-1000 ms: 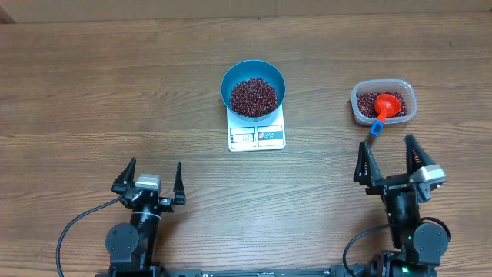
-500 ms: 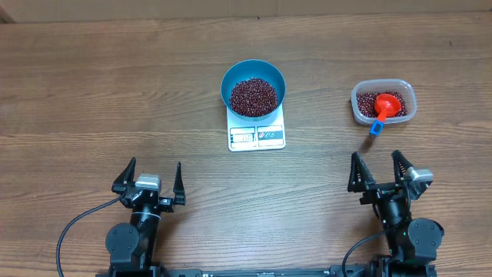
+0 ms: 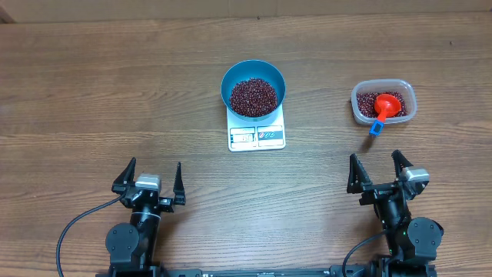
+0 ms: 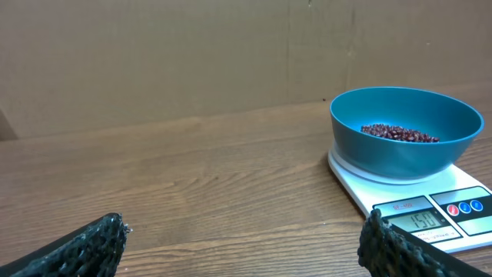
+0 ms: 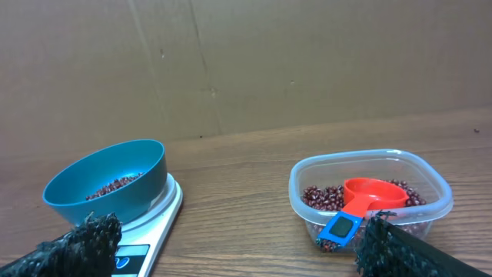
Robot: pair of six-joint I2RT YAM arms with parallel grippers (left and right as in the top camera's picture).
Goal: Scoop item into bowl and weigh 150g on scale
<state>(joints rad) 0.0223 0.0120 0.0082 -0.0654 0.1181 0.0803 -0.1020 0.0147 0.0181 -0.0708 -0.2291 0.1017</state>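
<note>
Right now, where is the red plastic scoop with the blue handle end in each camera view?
Overhead: red plastic scoop at right, inside the clear plastic container.
Left wrist: not in it.
Right wrist: scoop lower right, in that container.
Shared landmark: round blue bowl, seen in all three.

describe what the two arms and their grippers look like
The left arm and right arm are black with rounded joint housings. The left gripper and right gripper each have two tapered black fingers flanking a light grey block. Up close the fingers have a rough, textured surface. A black cable loops from each base.
</note>
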